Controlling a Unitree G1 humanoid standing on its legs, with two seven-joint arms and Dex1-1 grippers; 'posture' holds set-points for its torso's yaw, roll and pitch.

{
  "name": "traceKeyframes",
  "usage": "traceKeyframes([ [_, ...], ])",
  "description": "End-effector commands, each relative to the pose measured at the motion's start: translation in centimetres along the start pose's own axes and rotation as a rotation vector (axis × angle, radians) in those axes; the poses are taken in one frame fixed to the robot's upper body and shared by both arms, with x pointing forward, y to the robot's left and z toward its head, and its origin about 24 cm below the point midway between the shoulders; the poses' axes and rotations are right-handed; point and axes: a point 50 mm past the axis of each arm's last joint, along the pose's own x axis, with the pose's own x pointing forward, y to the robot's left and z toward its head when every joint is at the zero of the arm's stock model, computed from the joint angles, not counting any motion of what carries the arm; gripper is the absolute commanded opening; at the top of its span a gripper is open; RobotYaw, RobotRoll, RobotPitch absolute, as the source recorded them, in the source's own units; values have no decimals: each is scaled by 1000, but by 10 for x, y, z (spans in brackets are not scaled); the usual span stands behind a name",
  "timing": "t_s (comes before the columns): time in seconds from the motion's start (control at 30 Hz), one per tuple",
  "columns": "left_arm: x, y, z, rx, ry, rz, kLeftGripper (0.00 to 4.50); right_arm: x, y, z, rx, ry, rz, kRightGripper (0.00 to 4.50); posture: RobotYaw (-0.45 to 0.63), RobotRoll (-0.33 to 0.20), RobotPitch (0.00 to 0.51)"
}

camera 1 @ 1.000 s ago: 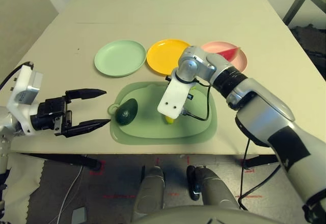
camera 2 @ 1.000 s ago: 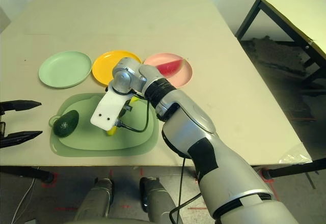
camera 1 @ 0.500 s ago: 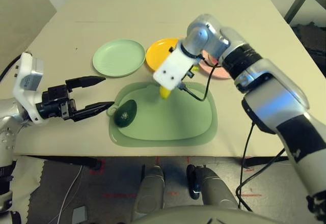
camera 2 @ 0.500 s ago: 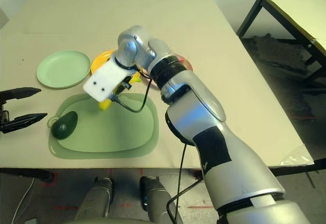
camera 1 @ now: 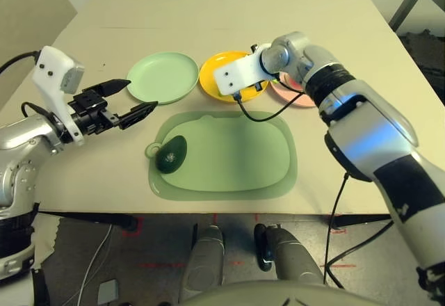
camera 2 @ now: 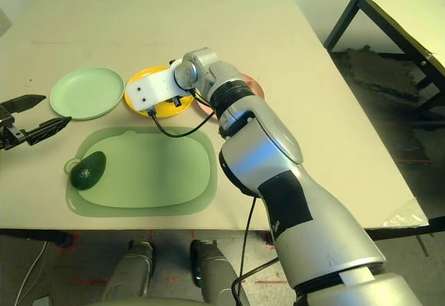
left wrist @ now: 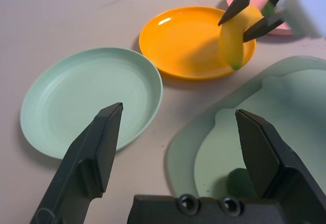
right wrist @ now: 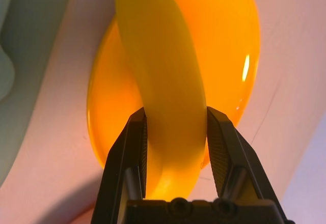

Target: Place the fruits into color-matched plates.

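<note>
My right gripper (right wrist: 173, 132) clenched the banana (right wrist: 163, 81) over the yellow plate (left wrist: 188, 40); I judged lowering before releasing best; left gripper (left wrist: 178, 132) gaped empty.

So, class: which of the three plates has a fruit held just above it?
The yellow plate, the middle one: the right pincer holds the banana over it. The mint green plate sits bare.

Open cutting board around the avocado (camera 1: 171, 154); right gripper (left wrist: 248, 14) and banana (left wrist: 233, 39) over yellow plate (left wrist: 183, 43).
</note>
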Motion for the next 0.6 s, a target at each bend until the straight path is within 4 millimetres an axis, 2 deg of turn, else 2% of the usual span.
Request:
traceKeyframes([
  [0.03, -5, -3, 3, 16, 19, -2, 4500, 8, 9, 0, 13, 19, 3, 1688, 208, 0, 219],
  [0.37, -9, -6, 4, 4, 31, -6, 4500, 13, 17, -6, 26, 63, -46, 1688, 216, 0, 229],
  [0.43, -9, -7, 4, 0, 32, -7, 4500, 13, 17, -6, 24, 66, -51, 2424, 214, 0, 231],
  [0.5, -8, -6, 3, -2, 32, -8, 4500, 13, 16, -7, 26, 68, -58, 2948, 209, 0, 230],
  [0.6, -7, -5, 4, -2, 30, -10, 4500, 12, 15, -8, 24, 71, -65, 4087, 200, 0, 227],
])
